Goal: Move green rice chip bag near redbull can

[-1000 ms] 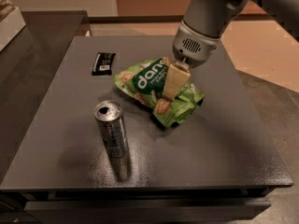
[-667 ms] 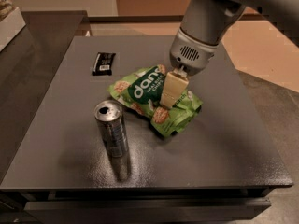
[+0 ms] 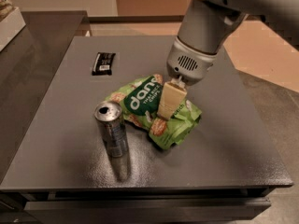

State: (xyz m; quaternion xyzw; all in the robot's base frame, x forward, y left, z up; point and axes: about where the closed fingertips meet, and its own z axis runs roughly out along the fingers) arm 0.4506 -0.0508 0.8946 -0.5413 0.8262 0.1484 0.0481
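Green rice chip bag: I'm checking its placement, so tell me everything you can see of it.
The green rice chip bag is crinkled light-green film with a dark-green panel of white lettering and pale chip pictures. It rests on the grey table, its left edge right beside the redbull can. The tool is opening at its middle from above.

Table (image 3: 243,139) bearing all items, redbull can (image 3: 112,129) upright at front left, green rice chip bag (image 3: 140,99) lying just right of it, perhaps touching, gripper (image 3: 169,107) down on the bag's middle, wrapped bar (image 3: 103,63) flat at rear left, well behind the can
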